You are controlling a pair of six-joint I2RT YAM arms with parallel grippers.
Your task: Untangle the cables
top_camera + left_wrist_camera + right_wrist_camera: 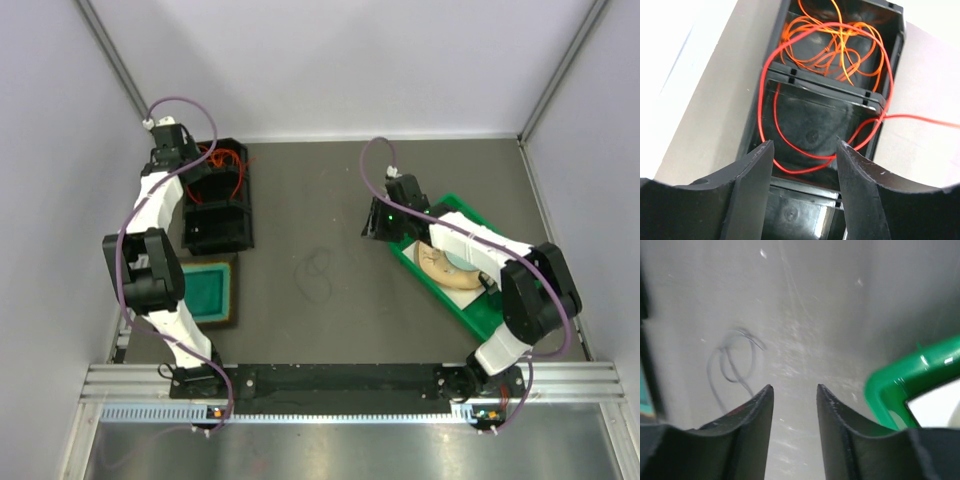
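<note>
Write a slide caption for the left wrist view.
Open left tool above orange-red cables tangled in a black bin.

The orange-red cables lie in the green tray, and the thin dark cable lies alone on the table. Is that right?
No. The orange-red cables lie mostly in the black bin, not the green tray, as the left wrist view shows. The thin dark cable does lie alone on the table.

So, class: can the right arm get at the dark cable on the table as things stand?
Probably yes: the dark cable lies alone on bare table, nothing between it and the open right fingers.
</note>
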